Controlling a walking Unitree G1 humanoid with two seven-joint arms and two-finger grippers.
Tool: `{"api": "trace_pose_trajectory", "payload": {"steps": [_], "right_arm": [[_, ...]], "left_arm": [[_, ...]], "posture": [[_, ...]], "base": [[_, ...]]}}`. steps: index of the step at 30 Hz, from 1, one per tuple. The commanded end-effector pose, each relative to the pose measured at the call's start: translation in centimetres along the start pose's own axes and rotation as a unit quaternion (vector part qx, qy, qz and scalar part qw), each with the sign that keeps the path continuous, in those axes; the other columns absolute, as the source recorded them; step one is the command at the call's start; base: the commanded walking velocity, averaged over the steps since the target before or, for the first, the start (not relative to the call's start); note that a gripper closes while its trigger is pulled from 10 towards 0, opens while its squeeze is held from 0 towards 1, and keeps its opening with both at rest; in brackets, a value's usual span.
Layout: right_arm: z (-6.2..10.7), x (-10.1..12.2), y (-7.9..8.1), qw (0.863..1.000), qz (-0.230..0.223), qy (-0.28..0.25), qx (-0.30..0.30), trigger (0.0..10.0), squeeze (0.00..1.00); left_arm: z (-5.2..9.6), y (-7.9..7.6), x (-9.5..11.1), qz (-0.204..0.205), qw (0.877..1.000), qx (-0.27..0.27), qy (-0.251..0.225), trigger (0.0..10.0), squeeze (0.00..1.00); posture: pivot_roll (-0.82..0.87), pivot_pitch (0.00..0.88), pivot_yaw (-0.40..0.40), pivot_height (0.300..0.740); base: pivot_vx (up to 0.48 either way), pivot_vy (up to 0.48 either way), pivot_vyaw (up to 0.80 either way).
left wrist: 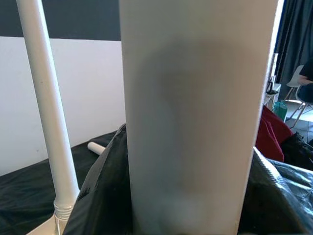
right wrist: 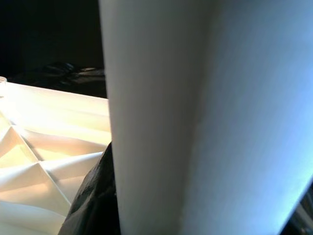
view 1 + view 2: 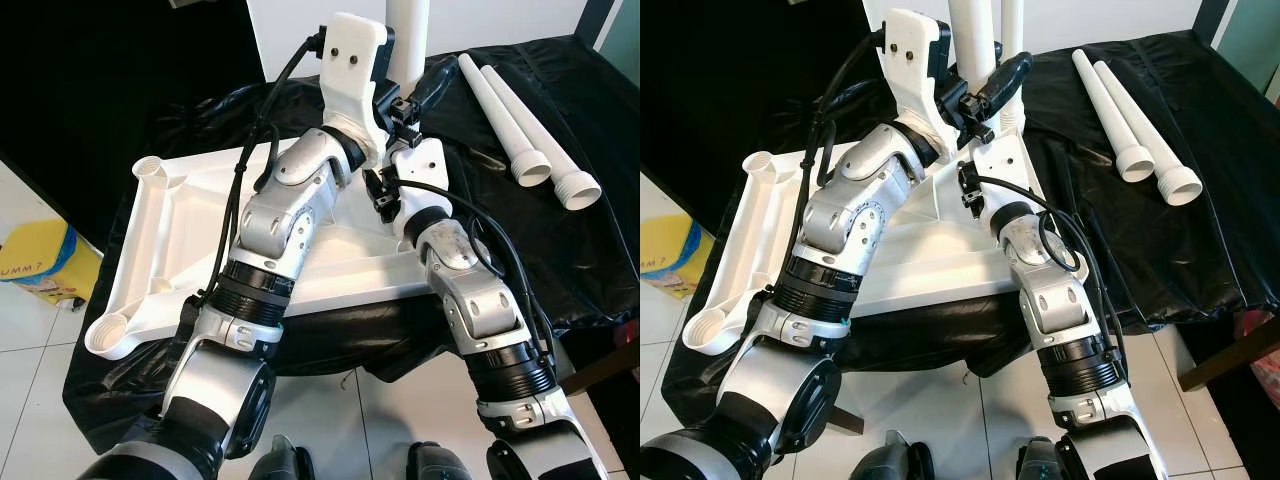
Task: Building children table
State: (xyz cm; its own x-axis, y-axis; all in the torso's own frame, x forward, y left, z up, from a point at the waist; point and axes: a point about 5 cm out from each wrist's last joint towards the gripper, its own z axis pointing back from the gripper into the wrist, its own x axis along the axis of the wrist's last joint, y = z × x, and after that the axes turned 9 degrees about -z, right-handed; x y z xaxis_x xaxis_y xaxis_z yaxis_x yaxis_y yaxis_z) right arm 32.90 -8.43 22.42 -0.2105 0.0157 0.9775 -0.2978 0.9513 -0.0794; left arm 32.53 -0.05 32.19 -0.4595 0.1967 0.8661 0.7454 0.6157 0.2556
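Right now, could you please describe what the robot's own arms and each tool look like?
Both arms, left arm and right arm, have silver shells with ribbed black joint rings, white wrist housings and loose black cables. The right tool has black fingers.

place: indoor workroom or lab; cues: black sheet [image 3: 560,230] over work surface; white tiled floor [image 3: 30,330]; chairs [image 1: 299,98]

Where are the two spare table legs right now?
In the left eye view, the two spare legs lie side by side on the black cloth to the robot's right, beyond the upside-down white tabletop.
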Motion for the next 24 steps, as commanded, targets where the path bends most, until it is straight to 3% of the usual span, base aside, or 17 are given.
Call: {"api": "trace_pose_trajectory", "payload": {"steps": [1, 4, 5, 6, 7, 11, 12, 15, 16, 24], "right_arm": [[-0.4, -0.1, 0.9, 1.000, -0.007, 0.013, 0.016, 0.0, 0.00], [-0.3, -0.2, 0.9, 1.000, -0.011, 0.015, 0.013, 0.0, 0.00], [-0.3, -0.3, 0.8, 1.000, -0.014, 0.017, 0.006, 10.0, 0.00], [-0.3, -0.3, 0.8, 1.000, -0.014, 0.017, 0.006, 10.0, 0.00], [-0.3, -0.4, 0.7, 1.000, -0.018, 0.020, -0.002, 10.0, 0.00], [-0.4, -0.6, 0.3, 0.999, -0.027, 0.021, -0.021, 10.0, 0.00], [-0.3, -0.6, 0.0, 0.999, -0.034, 0.022, -0.034, 10.0, 0.00], [-0.3, -0.6, -0.3, 0.998, -0.037, 0.021, -0.046, 10.0, 0.00], [-0.2, -0.8, -0.9, 0.997, -0.043, 0.021, -0.067, 10.0, 0.00], [0.6, -1.8, -3.0, 0.987, -0.093, 0.043, -0.125, 10.0, 0.00]], "left_arm": [[-0.5, -1.5, 0.6, -0.001, 0.999, -0.035, -0.014, 10.0, 0.00], [-0.4, -1.7, 0.5, -0.001, 0.999, -0.037, -0.013, 10.0, 0.00], [-0.4, -1.8, 0.5, 0.008, 0.999, -0.042, -0.014, 10.0, 0.78], [-0.4, -1.8, 0.5, 0.008, 0.999, -0.042, -0.014, 10.0, 0.78], [-0.3, -2.0, 0.5, 0.018, 0.998, -0.050, -0.016, 10.0, 1.00], [-0.1, -2.2, 0.5, 0.023, 0.998, -0.060, -0.018, 10.0, 1.00], [0.0, -2.1, 0.4, 0.018, 0.998, -0.057, -0.017, 10.0, 0.86], [0.1, -2.0, 0.4, 0.013, 0.998, -0.053, -0.016, 10.0, 0.86], [0.2, -1.8, 0.3, 0.011, 0.999, -0.047, -0.015, 10.0, 0.00], [1.5, 0.4, -0.2, 0.011, 0.999, 0.029, -0.009, 10.0, 0.00]], "posture": [[-0.15, 0.066, 0.091, 0.740], [-0.15, 0.061, 0.091, 0.740], [-0.15, 0.061, 0.091, 0.740], [-0.15, 0.061, 0.091, 0.740], [-0.15, 0.057, 0.089, 0.740], [-0.15, 0.052, 0.084, 0.740], [-0.15, 0.052, 0.084, 0.740], [-0.15, 0.052, 0.084, 0.740], [-0.15, 0.048, 0.079, 0.740], [-0.15, 0.043, 0.076, 0.740]], "base": [[0.000, 0.000, 0.00], [0.000, 0.000, 0.00], [0.000, 0.000, 0.00], [0.000, 0.000, 0.00], [0.000, 0.000, 0.00], [0.000, 0.000, 0.00], [0.000, 0.000, 0.00], [0.000, 0.000, 0.00], [0.000, 0.000, 0.00], [0.000, 0.000, 0.00]]}}
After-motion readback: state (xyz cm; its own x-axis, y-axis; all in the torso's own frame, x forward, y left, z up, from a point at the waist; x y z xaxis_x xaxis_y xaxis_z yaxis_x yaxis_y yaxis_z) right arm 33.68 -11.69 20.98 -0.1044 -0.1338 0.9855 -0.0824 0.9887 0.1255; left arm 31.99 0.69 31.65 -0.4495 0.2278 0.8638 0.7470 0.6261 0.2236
